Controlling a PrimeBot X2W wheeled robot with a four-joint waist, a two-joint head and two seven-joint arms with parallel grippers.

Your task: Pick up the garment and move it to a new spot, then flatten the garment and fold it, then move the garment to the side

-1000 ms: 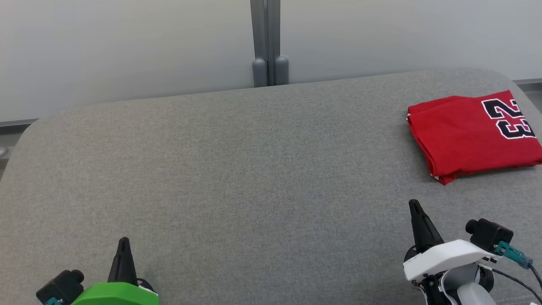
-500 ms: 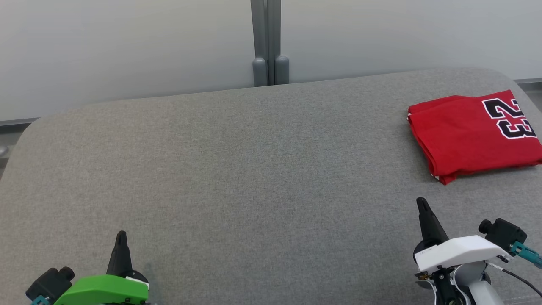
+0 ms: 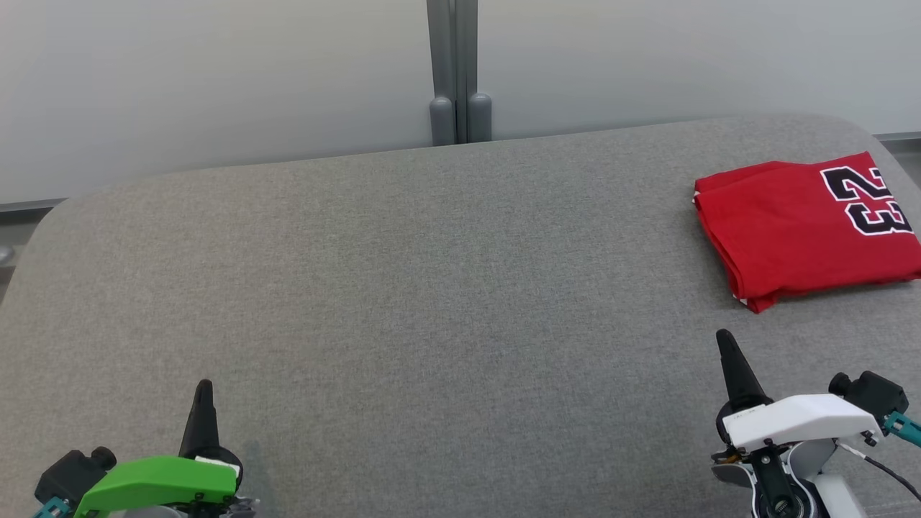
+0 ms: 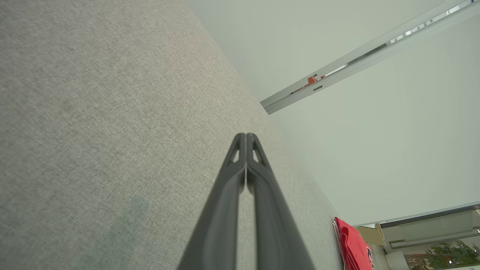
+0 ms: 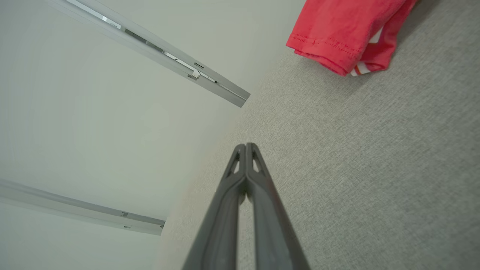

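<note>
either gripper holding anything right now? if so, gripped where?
Nothing is held. The left gripper and right gripper are both shut with nothing between the fingers. The folded red jersey lies on the grey fabric surface, apart from both.

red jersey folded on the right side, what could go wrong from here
The red jersey lies close to the rounded right edge of the grey table, so a nudge could slide it off. Its near corner shows loose layers with white trim peeking out; the shut right hand nearby might catch them and undo the fold.

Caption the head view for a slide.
Folded red jersey at right of grey fabric surface; left gripper and right gripper shut.
</note>
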